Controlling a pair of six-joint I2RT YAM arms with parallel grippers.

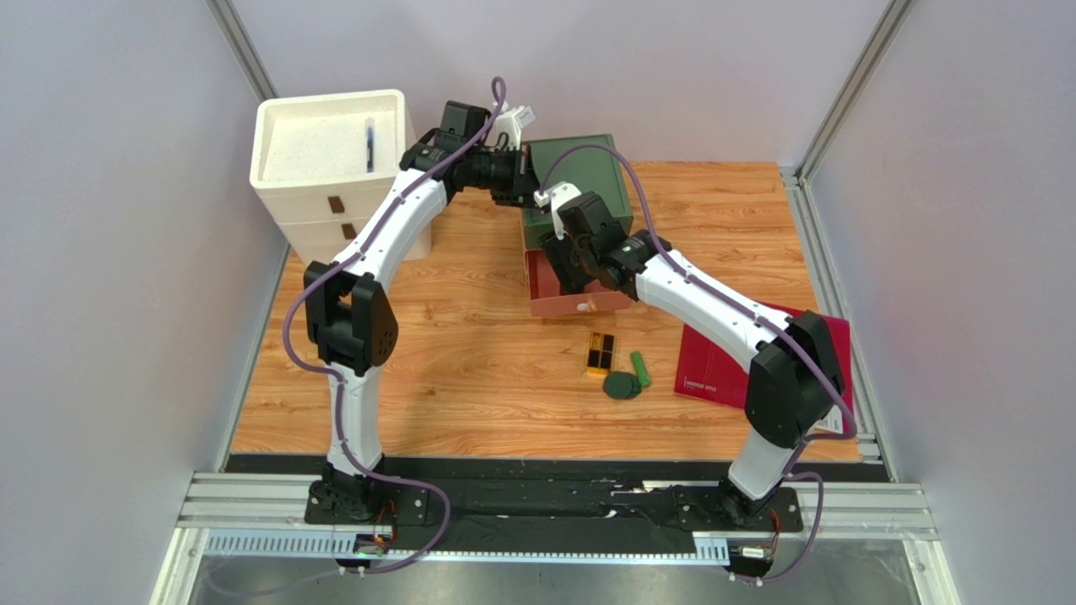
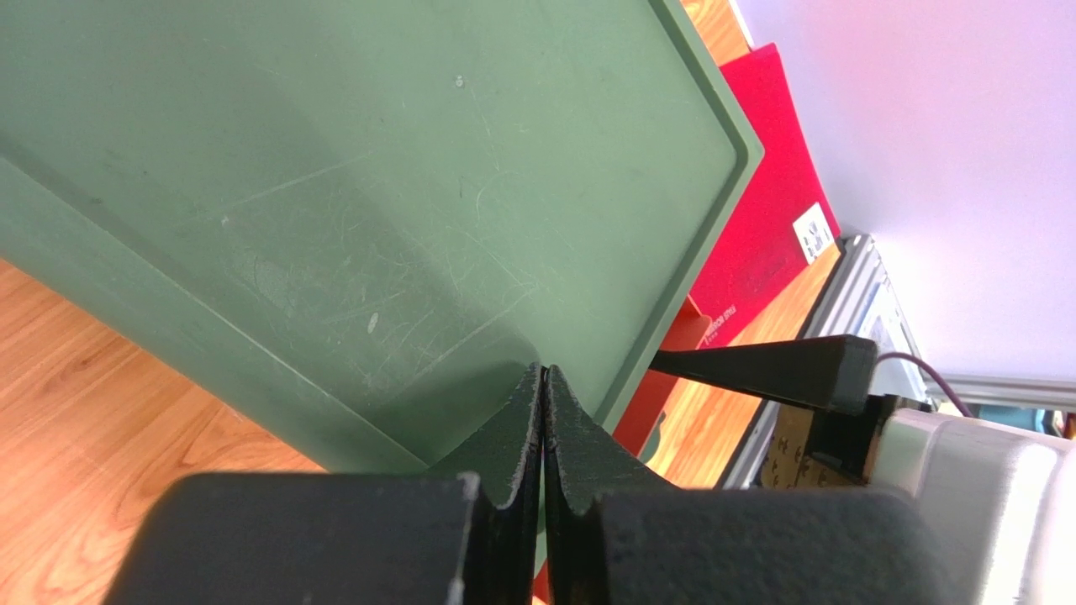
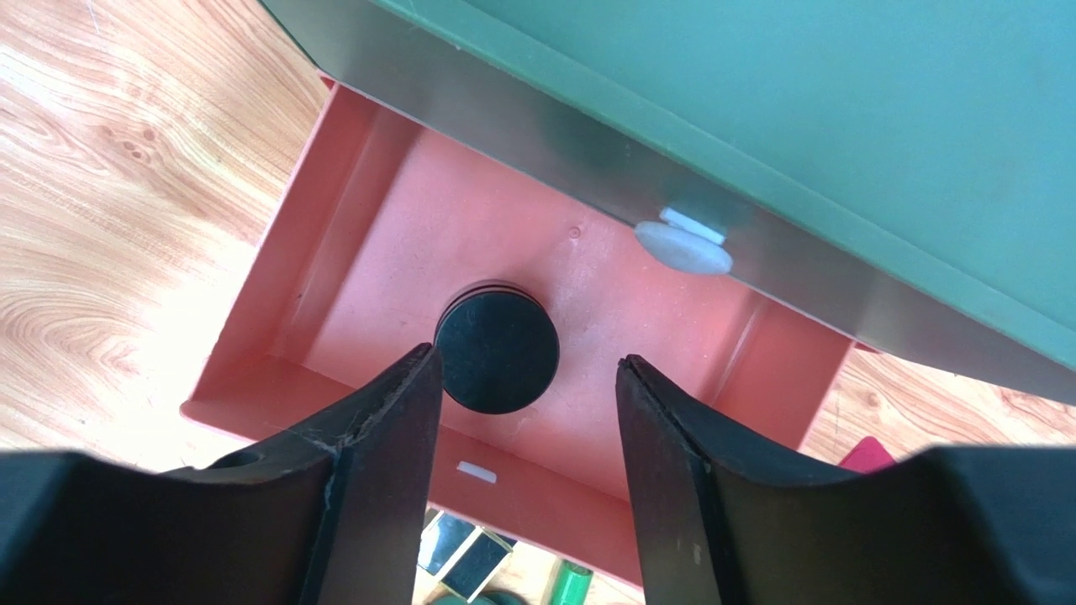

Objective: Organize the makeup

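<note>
A round black jar point(image 3: 496, 347) lies inside the pulled-out salmon drawer point(image 3: 379, 214) of a green box point(image 1: 575, 170). My right gripper point(image 3: 524, 359) hangs open just above the drawer, with the jar below and slightly left of the gap; it grips nothing. It also shows in the top view point(image 1: 575, 271). My left gripper point(image 2: 543, 372) is shut and empty, its tips over the green box's top point(image 2: 379, 189). A black-and-gold case point(image 1: 600, 354), a dark green compact point(image 1: 620, 386) and a bright green stick point(image 1: 640, 368) lie on the table in front of the drawer. The clear and beige tubes are out of view.
A white drawer unit point(image 1: 331, 151) stands at the back left, with a thin dark item on its top. A flat dark red folder point(image 1: 726, 366) lies at the right under my right arm. White walls close in the table on three sides.
</note>
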